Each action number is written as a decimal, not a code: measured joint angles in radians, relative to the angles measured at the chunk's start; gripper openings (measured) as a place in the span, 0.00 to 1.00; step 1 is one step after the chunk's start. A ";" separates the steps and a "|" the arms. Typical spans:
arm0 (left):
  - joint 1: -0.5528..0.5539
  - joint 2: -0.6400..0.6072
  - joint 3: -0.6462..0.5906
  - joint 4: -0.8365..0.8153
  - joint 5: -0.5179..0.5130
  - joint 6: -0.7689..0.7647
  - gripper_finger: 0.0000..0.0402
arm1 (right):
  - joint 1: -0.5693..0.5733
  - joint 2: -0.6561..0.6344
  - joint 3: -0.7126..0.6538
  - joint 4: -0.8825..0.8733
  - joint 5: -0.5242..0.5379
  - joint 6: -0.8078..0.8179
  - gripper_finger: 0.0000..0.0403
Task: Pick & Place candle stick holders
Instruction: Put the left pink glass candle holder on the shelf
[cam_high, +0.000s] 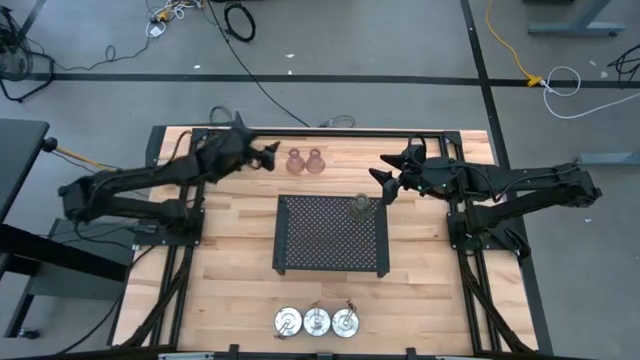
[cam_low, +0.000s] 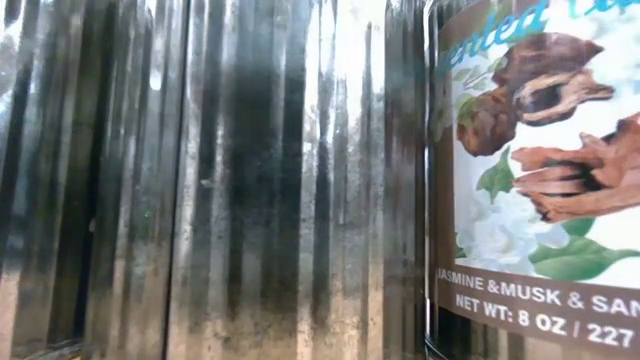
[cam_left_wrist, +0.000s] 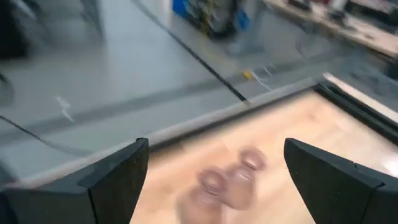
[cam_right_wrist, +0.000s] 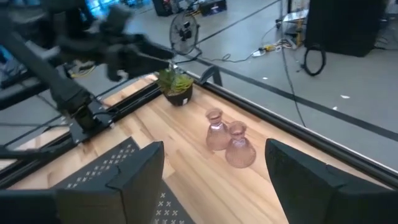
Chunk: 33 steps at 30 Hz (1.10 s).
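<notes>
Two pink glass vase-shaped holders (cam_high: 305, 161) stand side by side on the wood table near its far edge. They also show in the left wrist view (cam_left_wrist: 230, 180) and the right wrist view (cam_right_wrist: 229, 140). A green glass holder (cam_high: 360, 207) stands upright on the black perforated tray (cam_high: 320, 250), near its far right corner. Three silver-topped jars (cam_high: 316, 321) sit in a row at the near edge. My left gripper (cam_high: 272, 156) (cam_left_wrist: 216, 144) is open and empty, just left of the pink pair. My right gripper (cam_high: 384, 182) (cam_right_wrist: 214, 146) is open and empty, above the table right of the green holder.
A small potted plant (cam_right_wrist: 176, 85) stands at the table's far edge behind my left arm. The low view is filled by a ridged shiny metal surface (cam_low: 220, 180) and a labelled jar (cam_low: 540, 170). Bare wood lies on either side of the tray.
</notes>
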 joint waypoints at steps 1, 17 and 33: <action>0.020 0.046 0.027 -0.021 0.055 -0.027 0.93 | 0.000 0.000 0.000 0.000 -0.007 -0.006 0.69; 0.050 0.455 0.261 -0.177 0.035 0.029 0.93 | 0.000 0.000 0.000 -0.015 -0.111 -0.074 0.69; 0.033 0.520 0.285 -0.241 0.065 0.120 0.93 | 0.000 0.000 0.000 -0.022 -0.118 -0.082 0.69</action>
